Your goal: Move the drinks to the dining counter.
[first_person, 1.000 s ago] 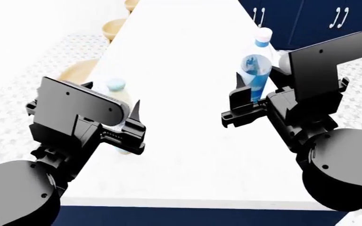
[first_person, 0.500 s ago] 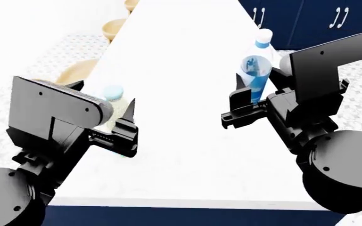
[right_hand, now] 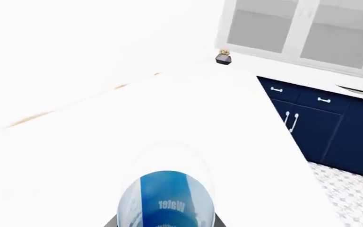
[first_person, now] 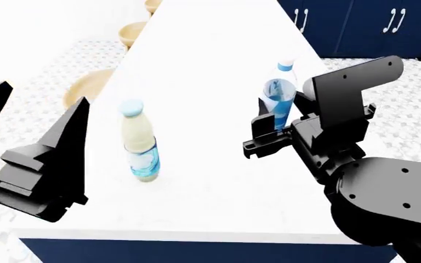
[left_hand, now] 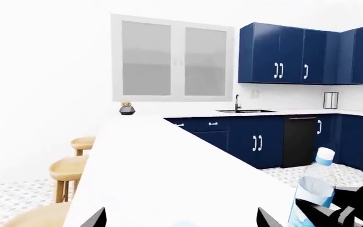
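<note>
Head view shows, nearest at the left, the left gripper [first_person: 39, 123] with its two dark fingers spread wide and nothing between them — it is off the near left corner of the dining counter [first_person: 210, 181]. Just right of it, a little farther, the cream bottle [first_person: 140, 141] stands upright on the white top, free, with its pale blue cap up and its blue label low on the body. At the right, the right gripper [first_person: 269, 131] is closed around the lower part of the water bottle [first_person: 278, 94], which is upright with a white cap; I cannot tell if its base touches the counter. The two bottles are well apart, the water bottle farther and to the right.

Farther left, round tan stools [first_person: 86, 87] stand along the counter's side. At the far right — navy cabinets [first_person: 364, 24]. The left wrist view also shows a window [left_hand: 172, 59] on the far wall.
</note>
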